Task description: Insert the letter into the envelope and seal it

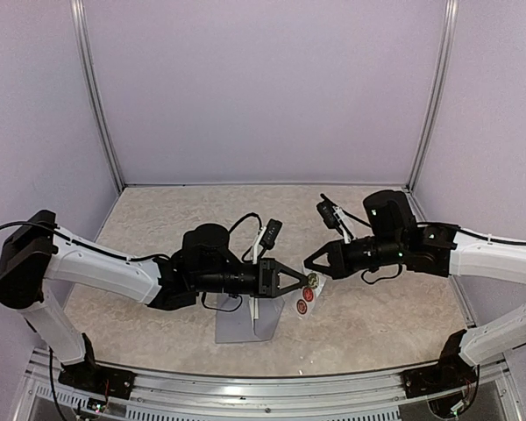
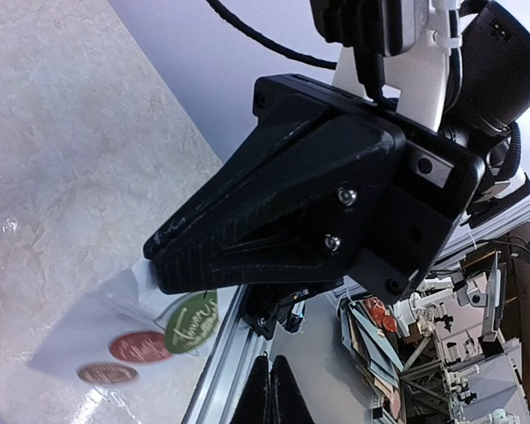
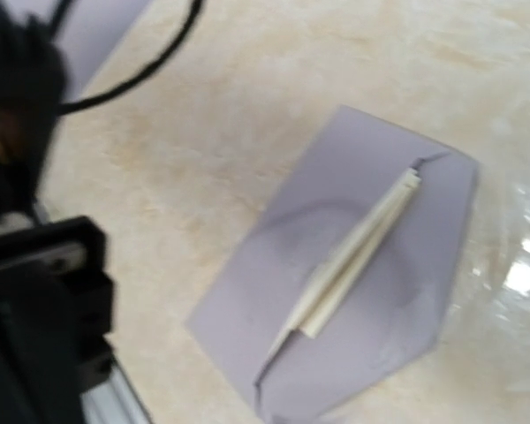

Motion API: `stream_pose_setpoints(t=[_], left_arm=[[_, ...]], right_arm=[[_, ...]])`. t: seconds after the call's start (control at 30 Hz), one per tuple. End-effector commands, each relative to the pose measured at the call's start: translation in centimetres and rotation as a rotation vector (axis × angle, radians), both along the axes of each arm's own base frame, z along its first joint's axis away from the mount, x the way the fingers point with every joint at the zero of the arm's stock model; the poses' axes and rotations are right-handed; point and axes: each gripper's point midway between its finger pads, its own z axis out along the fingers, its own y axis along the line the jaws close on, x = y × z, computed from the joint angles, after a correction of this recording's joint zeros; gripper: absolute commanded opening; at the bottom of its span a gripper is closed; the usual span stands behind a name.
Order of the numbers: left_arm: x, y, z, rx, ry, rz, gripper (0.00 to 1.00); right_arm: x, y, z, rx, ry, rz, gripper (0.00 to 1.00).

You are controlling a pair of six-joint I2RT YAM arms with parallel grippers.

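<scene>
left pincer: clamped on the white sticker strip; the green sticker sits right at my tips.
right pincer: closed, tips just beside the strip's upper end. Touching it or not, can't tell.
envelope: flat on the table, on the near side of my left wrist and partly under it from above.
letter: cream, folded, lying along the envelope's middle. Fully in or not, can't tell.
handling: my judgement is thin paper, so light, limp, easily creased and likely to slide on the smooth top.
grip: pinch the flap point or a free edge and pin the body with the other tips; avoid the bulge over the letter.
</scene>
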Motion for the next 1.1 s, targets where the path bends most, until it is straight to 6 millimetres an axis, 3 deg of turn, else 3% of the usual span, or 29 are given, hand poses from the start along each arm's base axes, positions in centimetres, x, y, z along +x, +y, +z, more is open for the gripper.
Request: stream_pose_setpoints(t=[0.0, 0.27, 0.53, 0.67, 0.83, 1.07], left_arm=[[0.5, -0.3, 0.9, -0.025, -0.026, 0.006, 0.0], [1.1, 0.0, 0.0, -0.003, -0.01, 0.027, 0.0], [2.2, 0.9, -1.7, 0.028, 0.058, 0.084, 0.34], [2.2, 0.6, -2.0, 0.033, 0.073, 0.082, 0.43], [2.1, 0.2, -1.7, 0.022, 0.073, 0.066, 0.45], [1.8, -0.2, -0.9, -0.007, 0.071, 0.047, 0.37]], right_arm=[[0.6, -0.1, -0.4, -0.064, -0.033, -0.034, 0.0], [0.6, 0.0, 0.2, -0.049, -0.045, -0.037, 0.0], [-0.6, 0.9, 2.7, 0.086, -0.062, 0.018, 0.0], [-0.7, 1.1, 2.9, 0.098, -0.064, 0.031, 0.0], [-0.7, 1.2, 2.6, 0.091, -0.06, 0.034, 0.0], [-0.2, 0.9, 1.8, 0.057, -0.055, 0.008, 0.0]])
